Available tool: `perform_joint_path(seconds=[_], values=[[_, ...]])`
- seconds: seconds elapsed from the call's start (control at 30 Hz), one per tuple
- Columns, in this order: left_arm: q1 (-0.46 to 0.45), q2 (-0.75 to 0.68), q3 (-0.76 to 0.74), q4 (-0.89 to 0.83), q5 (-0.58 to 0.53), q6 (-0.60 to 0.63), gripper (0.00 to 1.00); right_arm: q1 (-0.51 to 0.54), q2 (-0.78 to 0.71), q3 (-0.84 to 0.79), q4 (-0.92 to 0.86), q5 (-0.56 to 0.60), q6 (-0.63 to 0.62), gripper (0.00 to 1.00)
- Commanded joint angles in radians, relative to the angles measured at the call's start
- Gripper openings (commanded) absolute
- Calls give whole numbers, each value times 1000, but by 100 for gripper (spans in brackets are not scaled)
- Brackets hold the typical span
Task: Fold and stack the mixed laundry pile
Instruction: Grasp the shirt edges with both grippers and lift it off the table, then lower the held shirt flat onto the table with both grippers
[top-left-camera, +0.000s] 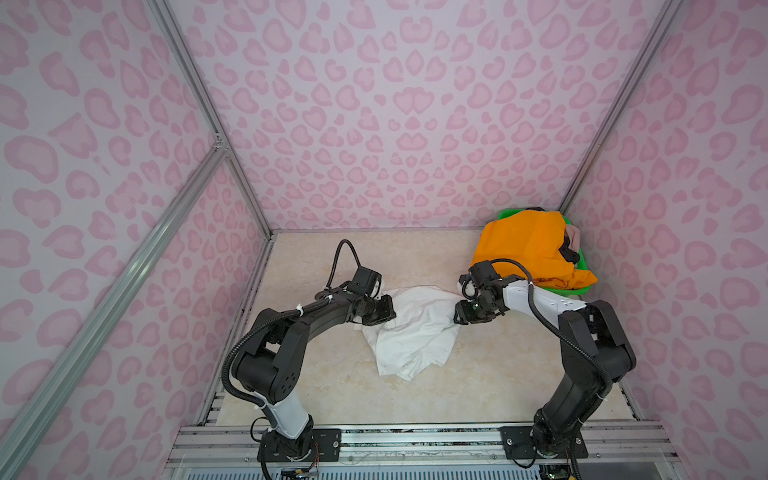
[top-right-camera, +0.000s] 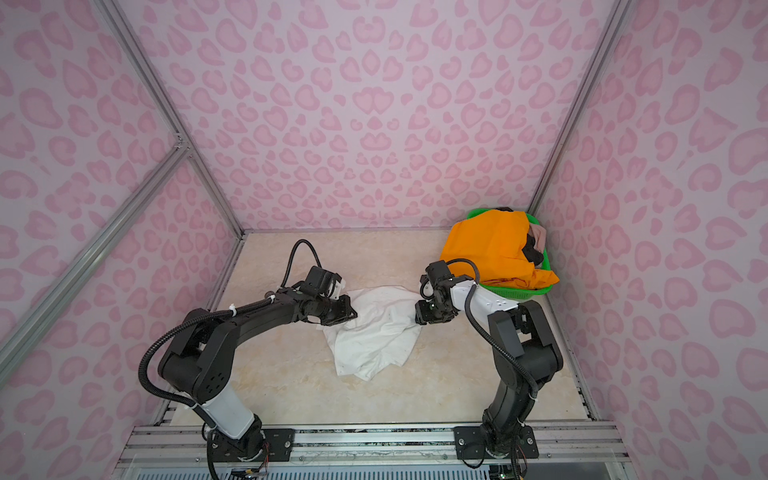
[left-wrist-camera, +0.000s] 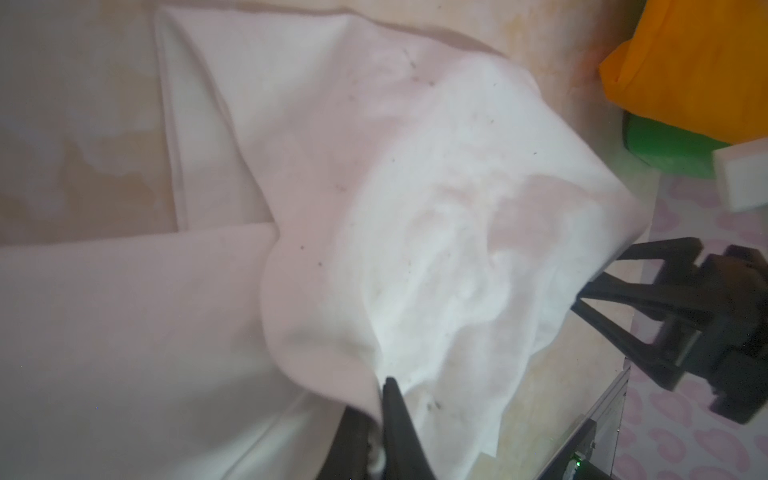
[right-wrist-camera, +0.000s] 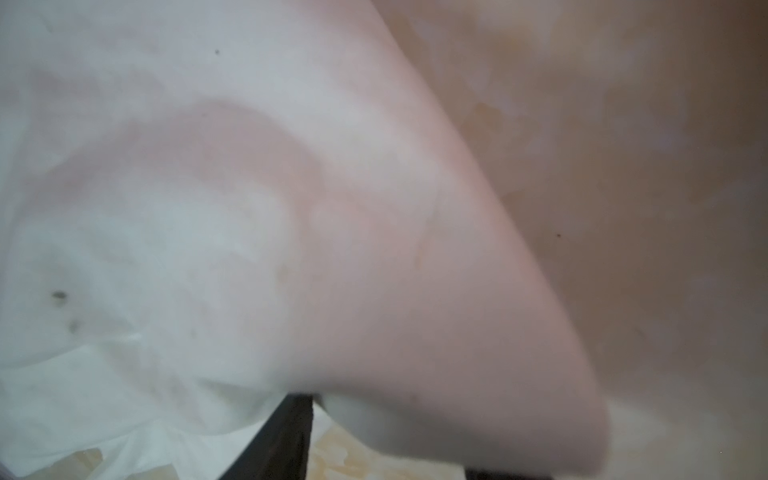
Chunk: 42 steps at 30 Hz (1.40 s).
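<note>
Your left end effector (top-left-camera: 391, 311) pinches the crumpled white fabric T-shirt (top-left-camera: 415, 332) mid-frame — probably for spreading. Right end effector (top-left-camera: 456, 318): half-spread.

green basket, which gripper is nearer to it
Right. The right gripper is just in front of the green basket, at one edge of the white shirt; the left gripper is at the opposite edge, farther away.

Both top views high, looking down on the same table (top-left-camera: 498, 374), wrist views close over white T-shirt (left-wrist-camera: 415, 208)
</note>
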Motion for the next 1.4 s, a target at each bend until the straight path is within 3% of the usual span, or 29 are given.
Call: perform_joint_path(seconds=[0.0,0.1,0.2,0.37,0.5,0.7,0.93,1.03,1.17,1.27,1.37], values=[[0,-37,68,-54,-35,44,6,1,24,35,41,-23,-2,33],[9,-70,173,-179,-74,101,3,1,-11,97,-7,6,-25,12],[33,-99,283,-284,-110,137,3,0,-76,176,-79,56,-62,0],[112,-151,409,-370,-88,146,3,-1,-154,354,-224,122,-146,0],[164,-186,595,-460,-87,209,3,2,-170,573,-334,154,-210,0],[216,-255,776,-535,-165,258,3,14,-214,776,-392,163,-277,0],[239,-375,651,-575,-264,279,2,78,-208,748,-475,105,-329,0],[245,-421,502,-628,-325,249,2,123,-197,605,-481,45,-300,0],[265,-490,229,-646,-430,173,2,204,-194,304,-360,-34,-183,1],[310,-508,98,-658,-449,122,2,260,-163,206,-351,-80,-124,16],[349,-513,25,-641,-450,90,6,267,-185,146,-342,-33,-67,42]])
